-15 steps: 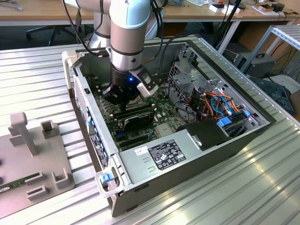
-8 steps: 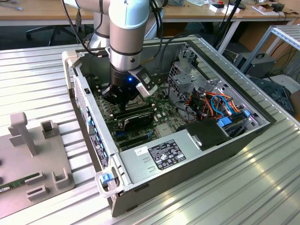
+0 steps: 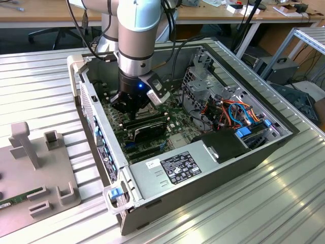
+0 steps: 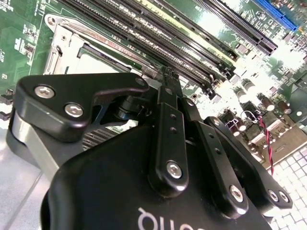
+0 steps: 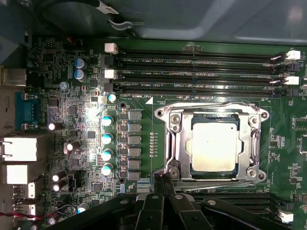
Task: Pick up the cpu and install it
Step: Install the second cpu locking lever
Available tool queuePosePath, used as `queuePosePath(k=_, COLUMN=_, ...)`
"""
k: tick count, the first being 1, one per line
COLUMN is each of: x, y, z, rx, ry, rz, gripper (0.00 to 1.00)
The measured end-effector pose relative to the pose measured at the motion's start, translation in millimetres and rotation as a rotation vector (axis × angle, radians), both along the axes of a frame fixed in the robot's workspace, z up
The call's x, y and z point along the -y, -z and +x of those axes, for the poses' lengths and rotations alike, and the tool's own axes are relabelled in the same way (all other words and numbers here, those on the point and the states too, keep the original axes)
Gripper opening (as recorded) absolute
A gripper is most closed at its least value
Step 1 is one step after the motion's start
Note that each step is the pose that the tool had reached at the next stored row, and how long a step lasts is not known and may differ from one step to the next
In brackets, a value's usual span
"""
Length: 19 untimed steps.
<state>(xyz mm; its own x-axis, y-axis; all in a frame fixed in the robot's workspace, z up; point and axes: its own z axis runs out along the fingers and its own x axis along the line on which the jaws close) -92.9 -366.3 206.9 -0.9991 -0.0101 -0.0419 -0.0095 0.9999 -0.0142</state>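
The black claw [image 4: 165, 76] hangs low inside the open computer case, just above the green motherboard [image 5: 144, 158]. In the second wrist view its two slim black fingers [image 4: 168, 124] lie pressed together with nothing between them, their tips poised over the edge of the socket frame. In the first wrist view the same fingertips [image 5: 160, 184] sit just beside the lower corner of the silver hinged metal socket frame [image 5: 175, 143].

The cpu [image 5: 214, 147], a thin flat square chip with a dull silver-grey face, lies seated in the socket, ringed by that metal frame and apart from the claw. Beside the frame run long black memory slots [image 5: 201, 72] with white latches at their ends, empty as far as can be seen. On the other side of the socket stand a row of small cylindrical capacitors with teal tops [image 5: 107, 143] and a column of grey square components.

In the exterior view the claw [image 3: 133, 101] reaches down from the silver and grey robot arm [image 3: 137, 35], which shows a small blue light at the wrist. The grey metal computer case [image 3: 203, 173] lies on its side on a ribbed aluminium desk [image 3: 40, 86], with orange and blue cables [image 3: 238, 114] bundled towards the exterior view's right. A grey fixture plate with upright blocks [image 3: 35, 173] rests on the desk at the exterior view's left.
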Motion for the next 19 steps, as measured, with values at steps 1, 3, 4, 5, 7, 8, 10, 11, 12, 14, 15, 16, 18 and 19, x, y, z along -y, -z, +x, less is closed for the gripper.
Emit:
queuePosePath(k=1, x=-0.3, y=0.1, z=0.0, rx=0.0001, ry=0.000, rz=0.0001, gripper=0.11)
queuePosePath(k=3, x=-0.7, y=0.1, z=0.0, rx=0.0001, ry=0.000, rz=0.0000, gripper=0.11)
queuePosePath(k=4, x=-0.7, y=0.2, z=0.0, rx=0.0000, ry=0.000, rz=0.0000, gripper=0.11)
queuePosePath(k=5, x=-0.7, y=0.3, z=0.0, rx=0.0000, ry=0.000, rz=0.0000, gripper=0.11)
queuePosePath(k=7, x=-0.7, y=0.9, z=0.0, rx=-0.0001, ry=0.000, rz=-0.0001, gripper=0.11)
queuePosePath(k=8, x=-0.7, y=1.4, z=-0.1, rx=-0.0001, ry=0.000, rz=-0.0002, gripper=0.11)
queuePosePath(k=10, x=-0.8, y=2.1, z=-0.2, rx=0.0000, ry=0.000, rz=0.0000, gripper=0.11)
queuePosePath(k=11, x=-0.8, y=2.4, z=-0.2, rx=-0.0001, ry=0.000, rz=-0.0001, gripper=0.11)
queuePosePath(k=12, x=-0.9, y=2.7, z=-0.3, rx=-0.0001, ry=0.000, rz=-0.0001, gripper=0.11)
queuePosePath(k=14, x=-1.1, y=3.1, z=-0.4, rx=0.0000, ry=0.000, rz=0.0000, gripper=0.11)
queuePosePath(k=15, x=-1.2, y=3.2, z=-0.4, rx=0.0001, ry=0.000, rz=0.0000, gripper=0.11)
queuePosePath(k=16, x=-1.2, y=3.3, z=-0.4, rx=0.0001, ry=0.000, rz=0.0001, gripper=0.11)
queuePosePath(k=18, x=-1.3, y=3.7, z=-0.6, rx=0.0001, ry=0.000, rz=0.0002, gripper=0.11)
queuePosePath(k=19, x=-1.5, y=4.3, z=-0.7, rx=0.0004, ry=0.000, rz=0.0008, gripper=0.11)
